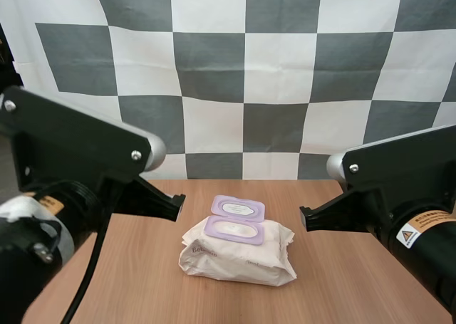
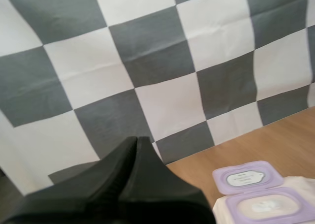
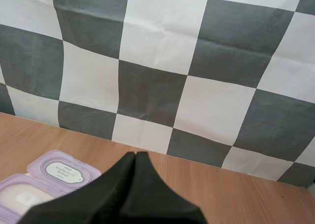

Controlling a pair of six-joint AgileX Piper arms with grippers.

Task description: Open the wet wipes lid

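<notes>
Left wrist view: the left gripper (image 2: pixel 137 141) is nearest, its two black fingers pressed together into one dark wedge with nothing between them; past the tips and off to one side, clear of them, lies the pack of wet wipes (image 2: pixel 268 208); its purple lid (image 2: pixel 247 176) is folded back on the side farther from the gripper. Right wrist view: the right gripper (image 3: pixel 135 156) is closed in the same way and holds nothing; the pack lies ahead of its tips, to the side, apart from them. High view: the pack rests on the wooden table (image 1: pixel 356 281) between the two arms, touched by neither; the lid stands open, the dispensing opening exposed.
</notes>
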